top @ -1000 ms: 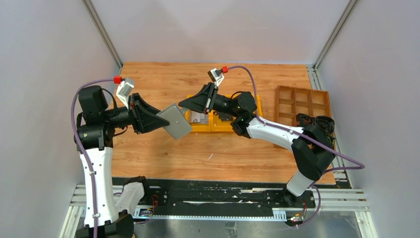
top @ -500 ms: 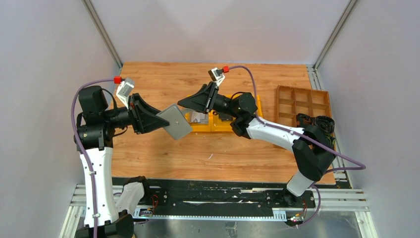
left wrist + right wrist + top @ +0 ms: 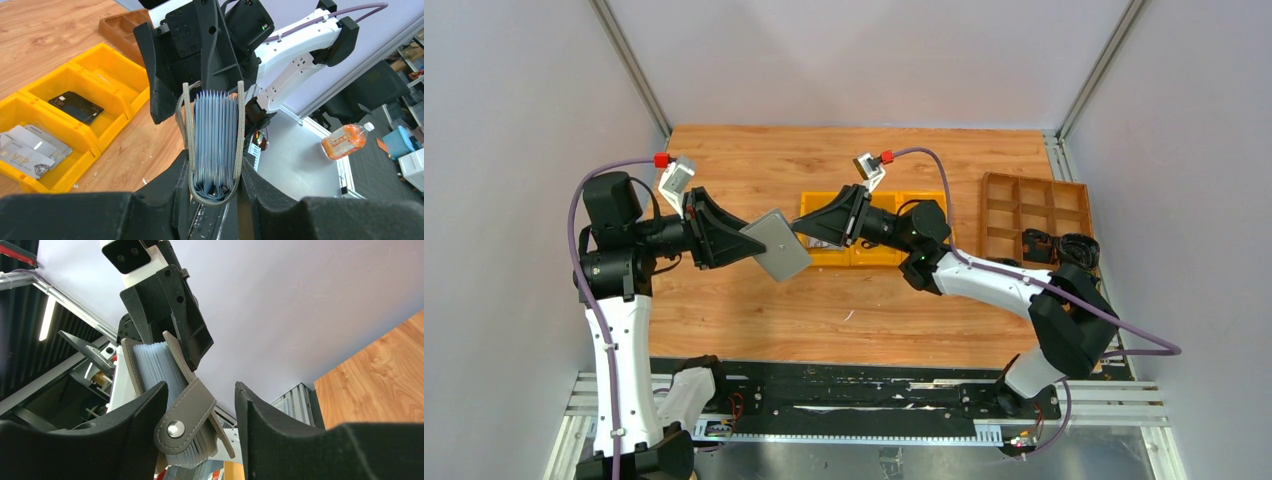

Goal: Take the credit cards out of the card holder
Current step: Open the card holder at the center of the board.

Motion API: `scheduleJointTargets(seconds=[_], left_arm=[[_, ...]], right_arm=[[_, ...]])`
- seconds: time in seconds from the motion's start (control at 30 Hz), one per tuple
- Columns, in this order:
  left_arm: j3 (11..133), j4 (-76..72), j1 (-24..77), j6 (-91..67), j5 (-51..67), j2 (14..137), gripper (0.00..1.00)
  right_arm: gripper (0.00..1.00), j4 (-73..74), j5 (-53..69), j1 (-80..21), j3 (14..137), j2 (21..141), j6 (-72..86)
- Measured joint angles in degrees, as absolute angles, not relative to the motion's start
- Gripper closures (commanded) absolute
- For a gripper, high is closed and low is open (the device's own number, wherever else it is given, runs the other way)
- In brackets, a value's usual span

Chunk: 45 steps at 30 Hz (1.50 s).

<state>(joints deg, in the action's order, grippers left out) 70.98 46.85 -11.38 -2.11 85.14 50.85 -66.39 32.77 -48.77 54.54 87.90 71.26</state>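
My left gripper (image 3: 746, 240) is shut on the grey card holder (image 3: 777, 245) and holds it in the air, left of the yellow bin tray. In the left wrist view the holder (image 3: 215, 145) stands open between my fingers, its blue-grey accordion pockets showing. My right gripper (image 3: 798, 226) is open just right of the holder. In the right wrist view the holder's snap strap (image 3: 184, 421) hangs between my open fingers (image 3: 150, 405), touching neither that I can see. Several pale credit cards (image 3: 29, 150) lie in the tray's left compartment.
The yellow three-part bin tray (image 3: 876, 258) sits mid-table; a flat black object (image 3: 77, 106) lies in its middle compartment. A brown compartment tray (image 3: 1034, 208) stands at the right. An orange bottle (image 3: 345, 141) lies off the table.
My right gripper has moved only slightly, staying by the holder's edge. The left arm and the holder have stayed still.
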Motion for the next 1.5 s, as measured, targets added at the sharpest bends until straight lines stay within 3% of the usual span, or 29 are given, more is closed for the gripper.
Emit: scheduleJointTargets(seconds=[0.3, 0.33, 0.4, 0.43, 0.47, 0.57, 1.0, 1.37, 1.5], left_arm=[[71.1, 46.8, -11.4, -2.2, 85.3, 50.9, 0.97], [71.1, 46.8, -11.4, -2.2, 85.3, 50.8, 0.86], [71.0, 46.8, -11.4, -2.1, 85.3, 50.8, 0.49], [71.0, 46.8, -11.4, -2.1, 85.2, 50.8, 0.38], [70.9, 46.6, -11.4, -2.0, 85.1, 50.8, 0.31], [69.7, 46.7, -11.4, -1.8, 84.7, 50.5, 0.24], [60.1, 46.8, -11.4, 3.4, 80.2, 47.1, 0.32], [59.2, 46.7, -11.4, 10.2, 76.7, 39.5, 0.38], [58.3, 46.6, -11.4, 12.4, 75.6, 38.5, 0.25]], right_arm=[[0.96, -65.4, 31.5, -49.5, 57.4, 89.7, 70.1], [1.0, -65.3, 31.5, -49.6, 57.5, 89.7, 70.0], [1.0, -65.1, 31.6, -49.6, 57.5, 89.6, 70.0], [1.0, -65.0, 31.7, -49.6, 57.5, 89.6, 69.9], [1.0, -64.7, 31.9, -49.6, 57.5, 89.6, 69.8], [1.0, -60.8, 32.7, -49.6, 57.6, 88.8, 68.1], [1.0, -20.2, 34.1, -51.3, 70.1, 80.3, 43.2], [1.0, -5.0, 37.9, -54.8, 80.1, 81.9, 32.6], [1.0, -2.9, 39.7, -55.4, 81.7, 83.9, 31.7]])
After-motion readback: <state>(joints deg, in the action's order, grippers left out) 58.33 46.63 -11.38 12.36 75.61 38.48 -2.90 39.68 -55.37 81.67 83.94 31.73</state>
